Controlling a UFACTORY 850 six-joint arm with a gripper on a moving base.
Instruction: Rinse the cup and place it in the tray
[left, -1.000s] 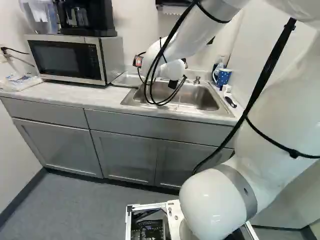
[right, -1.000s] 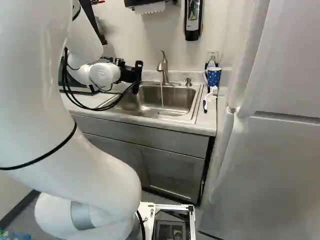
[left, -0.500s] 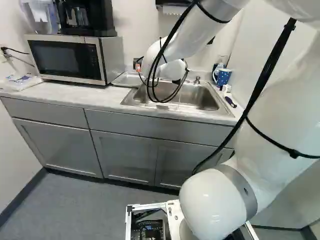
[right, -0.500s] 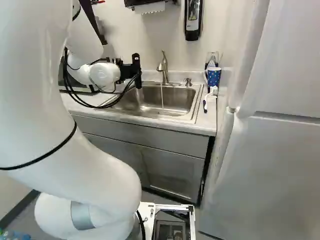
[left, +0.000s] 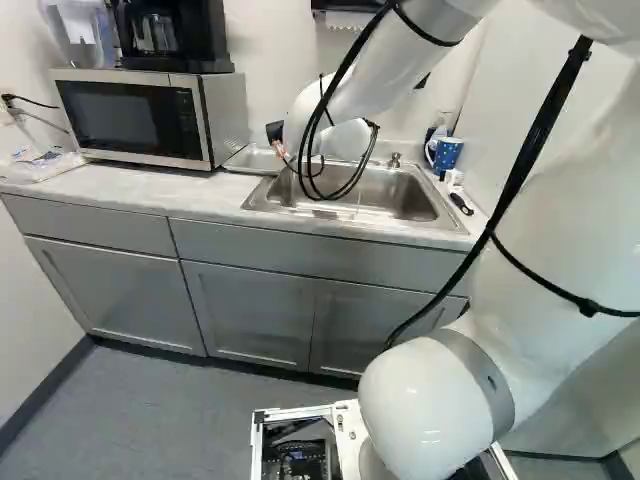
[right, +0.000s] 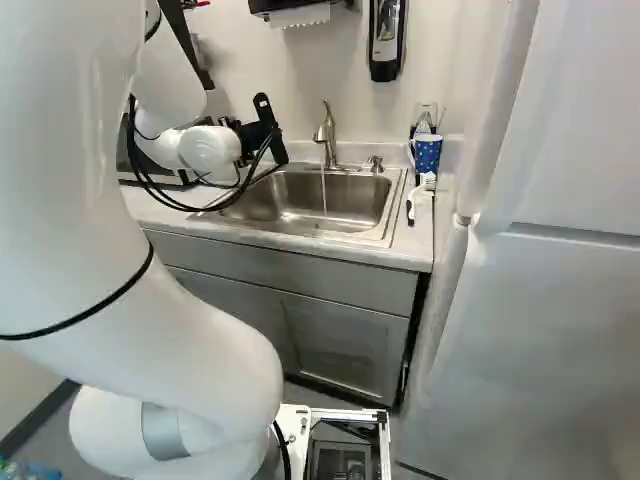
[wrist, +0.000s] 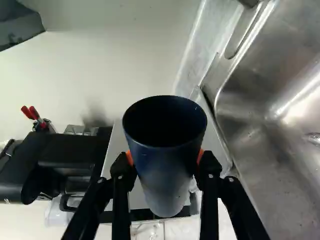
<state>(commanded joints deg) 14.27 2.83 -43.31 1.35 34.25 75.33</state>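
The end effector (wrist: 164, 157) pinches the dark blue cup (wrist: 167, 185), upper left in the right base view; align it squarely over the tray (left: 252, 159), upper middle in the left base view, before lowering.

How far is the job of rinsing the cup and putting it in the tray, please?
Done: the cup is picked up, and water runs from the faucet into the sink. Whether the cup is already rinsed, I cannot tell.
In hand: the gripper holds the cup between its two fingers, away from the stream.
Left: placing it in the tray beside the sink, and perhaps rinsing.
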